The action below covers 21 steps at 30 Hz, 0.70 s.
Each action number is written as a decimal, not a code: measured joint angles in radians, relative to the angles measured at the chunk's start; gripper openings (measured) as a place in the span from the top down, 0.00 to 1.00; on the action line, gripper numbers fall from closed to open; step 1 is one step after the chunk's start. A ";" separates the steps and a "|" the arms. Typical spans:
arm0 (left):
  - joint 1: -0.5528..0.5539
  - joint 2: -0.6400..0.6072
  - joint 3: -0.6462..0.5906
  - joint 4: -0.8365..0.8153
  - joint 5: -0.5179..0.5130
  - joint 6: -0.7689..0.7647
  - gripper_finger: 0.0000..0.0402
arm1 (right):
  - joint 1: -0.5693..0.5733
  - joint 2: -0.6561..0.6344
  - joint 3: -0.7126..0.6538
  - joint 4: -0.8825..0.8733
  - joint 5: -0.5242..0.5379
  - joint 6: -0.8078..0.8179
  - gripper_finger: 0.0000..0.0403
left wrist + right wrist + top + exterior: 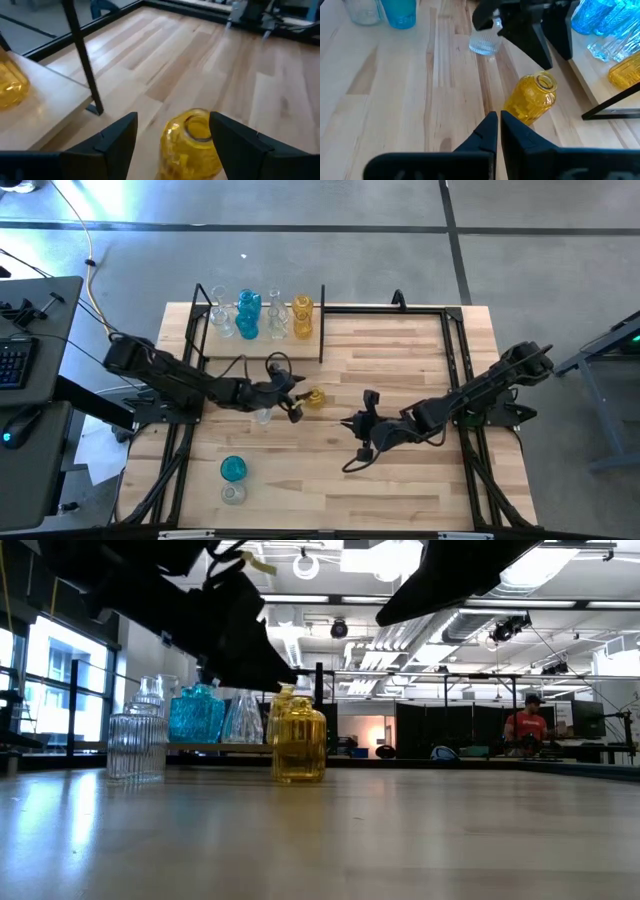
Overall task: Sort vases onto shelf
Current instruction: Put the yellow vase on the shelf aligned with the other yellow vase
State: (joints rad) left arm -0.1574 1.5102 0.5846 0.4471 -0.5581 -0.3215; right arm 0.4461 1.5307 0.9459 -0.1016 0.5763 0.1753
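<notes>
You have most vases on the shelf (pixel 262 338), but a yellow vase (pixel 315 397) stands on the desk (pixel 400 480) between your spread left end effector (pixel 298 402), two more wait near the front edge, and your right end effector (pixel 352 425) is pressed together.

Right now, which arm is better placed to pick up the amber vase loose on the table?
Left. The left gripper is open with its fingers either side of the amber vase, near the shelf. The right gripper is shut and farther away.
</notes>
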 joint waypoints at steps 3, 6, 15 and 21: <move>-0.015 -0.017 0.000 0.018 0.023 -0.001 0.41 | 0.000 0.000 0.000 0.000 0.000 0.000 1.00; -0.026 -0.016 0.000 0.023 0.047 -0.043 0.41 | 0.000 0.000 0.000 0.000 0.001 0.000 1.00; -0.025 0.071 0.032 0.027 0.035 -0.023 0.41 | -0.001 0.001 0.000 0.001 0.026 0.000 1.00; -0.025 0.154 0.105 0.028 -0.005 0.077 0.41 | -0.001 0.001 0.000 0.003 0.026 0.000 1.00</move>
State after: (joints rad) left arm -0.1822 1.6647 0.6894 0.4756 -0.5629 -0.2441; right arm 0.4450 1.5318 0.9459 -0.0991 0.6019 0.1753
